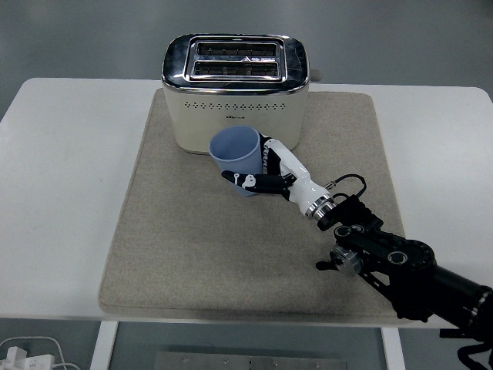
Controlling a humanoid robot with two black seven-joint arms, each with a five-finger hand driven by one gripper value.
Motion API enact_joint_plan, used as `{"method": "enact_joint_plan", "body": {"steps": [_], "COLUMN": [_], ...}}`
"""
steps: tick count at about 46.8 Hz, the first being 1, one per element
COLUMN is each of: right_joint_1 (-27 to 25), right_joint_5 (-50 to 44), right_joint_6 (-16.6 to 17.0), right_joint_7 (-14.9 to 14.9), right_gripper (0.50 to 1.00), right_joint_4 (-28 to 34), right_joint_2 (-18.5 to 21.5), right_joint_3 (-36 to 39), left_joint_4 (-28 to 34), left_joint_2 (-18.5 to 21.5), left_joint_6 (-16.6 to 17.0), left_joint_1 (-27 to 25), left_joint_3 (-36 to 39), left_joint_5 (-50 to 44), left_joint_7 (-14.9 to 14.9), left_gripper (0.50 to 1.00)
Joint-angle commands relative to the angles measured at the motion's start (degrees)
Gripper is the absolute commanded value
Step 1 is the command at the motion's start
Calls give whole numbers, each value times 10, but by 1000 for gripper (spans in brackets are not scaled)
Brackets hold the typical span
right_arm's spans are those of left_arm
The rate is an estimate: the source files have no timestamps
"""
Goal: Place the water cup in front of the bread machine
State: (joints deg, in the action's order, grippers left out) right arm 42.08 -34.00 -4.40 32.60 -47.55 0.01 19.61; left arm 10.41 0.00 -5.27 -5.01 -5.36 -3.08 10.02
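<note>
Robot hand, right: clenched round the water cup, thumb across its lower wall.
Cup sits at 6 o'clock of the bread machine, on the mat, leaning slightly. My worry: releasing it tilted, or dragging fingers away, would tip it.

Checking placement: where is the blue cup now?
Blue cup is mid-mat, just in front of the toaster, gripped by the right hand.

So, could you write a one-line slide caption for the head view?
Right hand holding a blue cup just in front of a cream toaster on a beige mat.
</note>
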Motion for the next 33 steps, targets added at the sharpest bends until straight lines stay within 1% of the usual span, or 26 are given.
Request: {"method": "enact_joint_plan", "body": {"steps": [1,9,13,20,25,33], "right_joint_1": [-4,-9,-10,-11,-12,-12], "right_joint_5": [0,0,0,0,2,3], "right_joint_6": [0,-5,-5,-5,-5,-7], "right_joint_7": [2,3,3,4,4,4], "right_gripper": [860,862,895,897,913,917], "right_joint_4": [0,0,-1,-1,-4,-7], "right_joint_2": [0,0,0,0,0,0], "right_joint_3": [0,0,0,1,1,3], "left_joint_4": [1,1,1,0,1,1], "left_joint_2": [0,0,0,0,0,0], "left_joint_6": [0,0,0,0,0,0], "left_joint_1": [0,0,1,0,0,0], "left_joint_3": [0,0,0,0,1,1], "left_joint_5": [0,0,0,0,0,0], "left_joint_7": [0,1,0,0,0,0], "left_gripper": [1000,1000,1000,1000,1000,1000]}}
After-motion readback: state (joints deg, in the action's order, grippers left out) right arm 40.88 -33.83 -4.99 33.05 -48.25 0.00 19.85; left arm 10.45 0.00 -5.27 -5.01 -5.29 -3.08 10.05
